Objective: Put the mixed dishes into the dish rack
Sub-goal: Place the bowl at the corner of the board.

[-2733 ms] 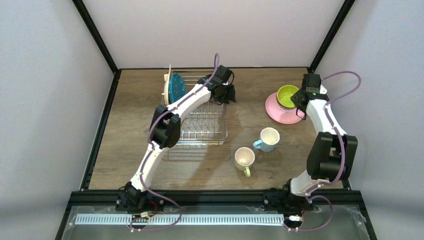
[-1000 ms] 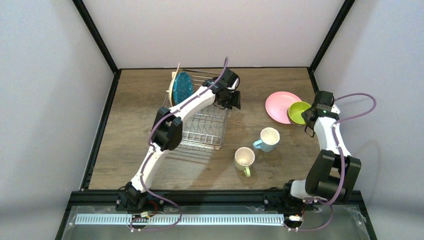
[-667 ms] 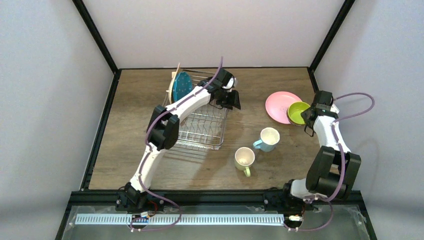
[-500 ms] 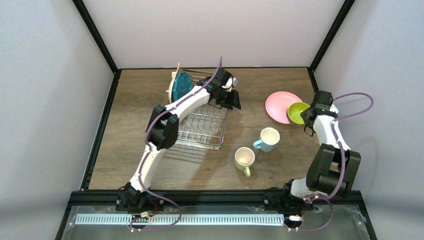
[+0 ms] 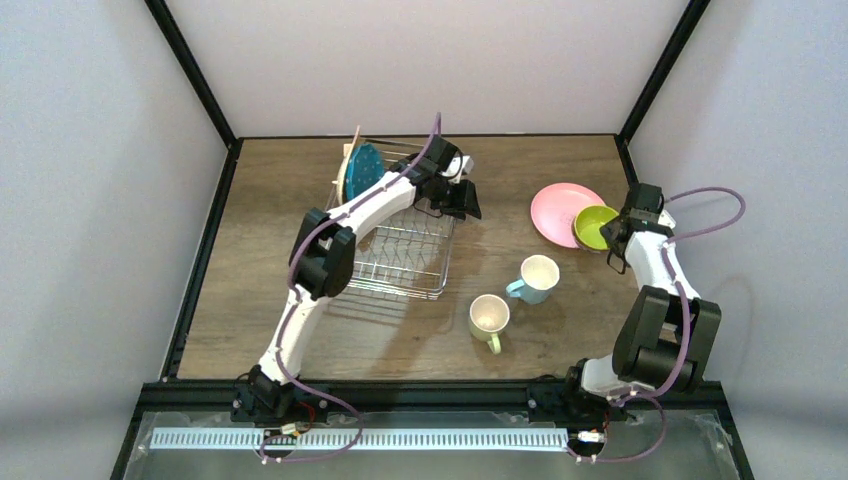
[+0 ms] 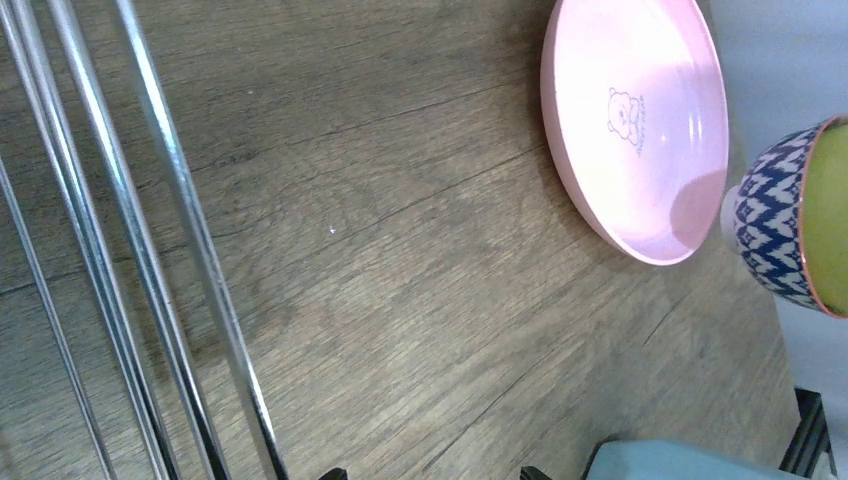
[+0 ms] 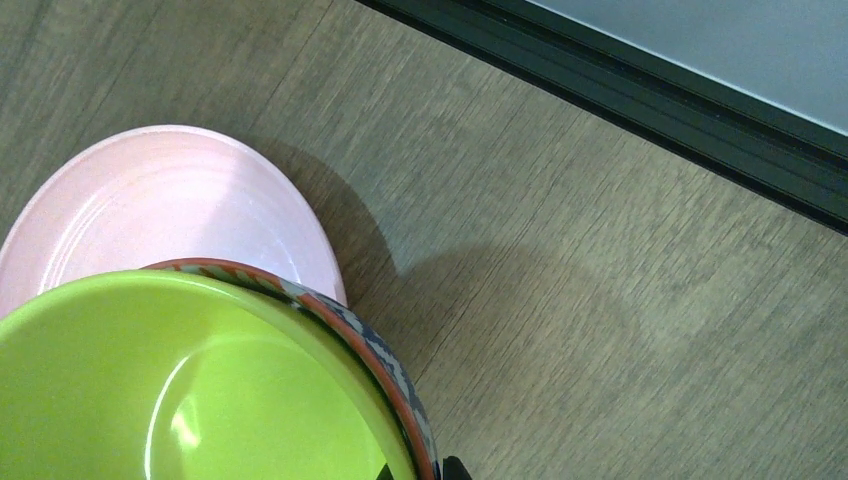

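rack (image 5: 405, 262): teal plate (image 5: 362, 170) | left end effector (image 5: 462, 203) apart | right end effector (image 5: 614, 236) clamps bowl (image 5: 594, 224)

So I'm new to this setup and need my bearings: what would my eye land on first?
Probably the lime-inside patterned bowl at the right, gripped at its rim by the right gripper beside the pink plate. Next, the teal dotted plate standing on edge at the far left of the wire dish rack, with the open left gripper just off the rack's right side.
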Robot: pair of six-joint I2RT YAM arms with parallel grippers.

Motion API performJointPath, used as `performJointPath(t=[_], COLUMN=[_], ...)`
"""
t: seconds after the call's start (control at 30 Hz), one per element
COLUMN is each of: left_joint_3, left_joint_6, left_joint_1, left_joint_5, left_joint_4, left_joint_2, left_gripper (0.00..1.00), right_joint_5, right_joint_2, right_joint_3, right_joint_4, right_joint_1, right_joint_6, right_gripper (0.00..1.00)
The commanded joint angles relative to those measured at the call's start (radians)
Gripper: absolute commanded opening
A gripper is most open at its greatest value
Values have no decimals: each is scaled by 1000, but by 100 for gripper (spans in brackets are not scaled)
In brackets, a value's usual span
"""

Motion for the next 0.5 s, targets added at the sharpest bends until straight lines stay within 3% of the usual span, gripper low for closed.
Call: performJointPath(t=[0.0, 0.47], left_joint_3=[-46, -50], left_joint_6=[13, -1], left_joint_1=[25, 45], left_joint_5=[-8, 38], left_joint_4=[-35, -37], left_joint_2=[13, 92], left_gripper=[100, 100], right_joint_5=[11, 24], right_joint_2=[-33, -67], right_joint_3=[-8, -30], right_joint_4=[54, 56], right_joint_1=[-3, -1], right_joint_6=[24, 29], right_gripper=[1, 1])
